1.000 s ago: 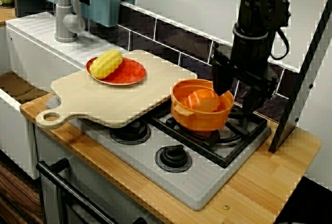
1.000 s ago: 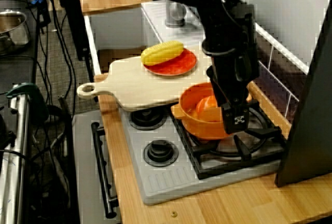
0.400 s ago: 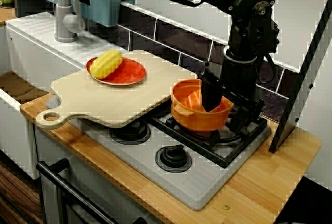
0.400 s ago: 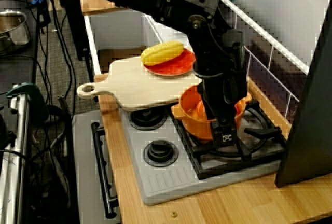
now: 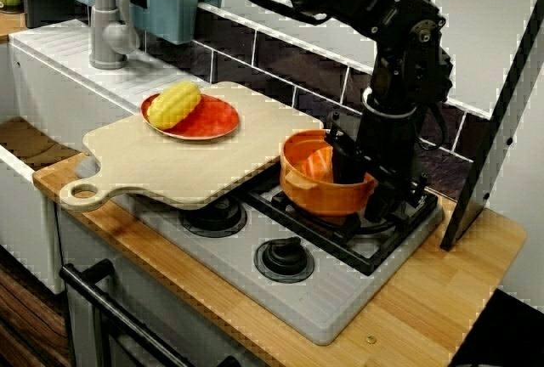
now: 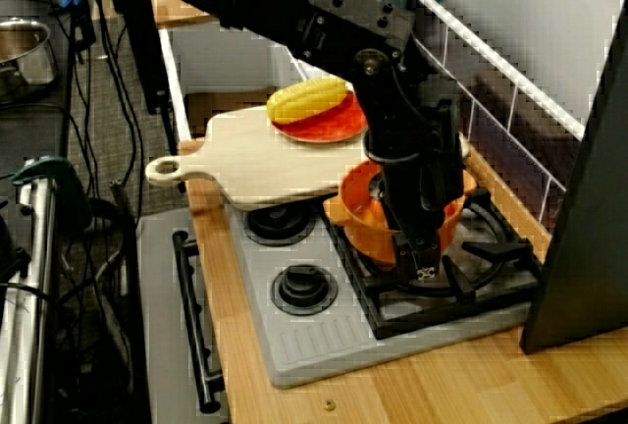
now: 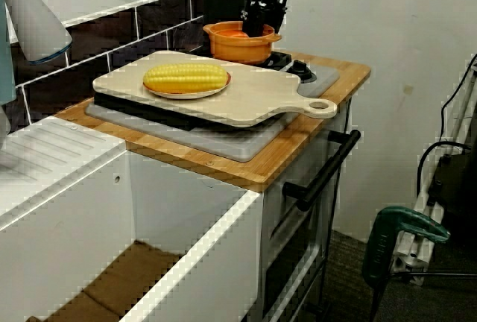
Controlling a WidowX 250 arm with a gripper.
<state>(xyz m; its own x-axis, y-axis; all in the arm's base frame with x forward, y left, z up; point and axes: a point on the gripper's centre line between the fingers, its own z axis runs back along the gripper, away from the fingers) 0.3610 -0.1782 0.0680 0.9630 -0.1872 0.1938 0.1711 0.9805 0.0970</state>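
Wooden counter [image 5: 442,290] carries a grey stove [image 5: 331,299], seen from the front. On its far right burner sits an orange pot [image 5: 319,199] with something orange [image 5: 316,163] inside. The gripper [image 5: 365,187] reaches down at the pot's right rim, fingers apart: 1 inside the pot, 1 outside its wall. Left of the pot lies a pale cutting board [image 5: 187,163], bearing a red plate [image 5: 217,119] with 1 yellow corn cob [image 5: 174,104].

Wooden counter [image 5: 442,282] bears grey hob [image 5: 340,299]; board [image 5: 187,163] atop hob
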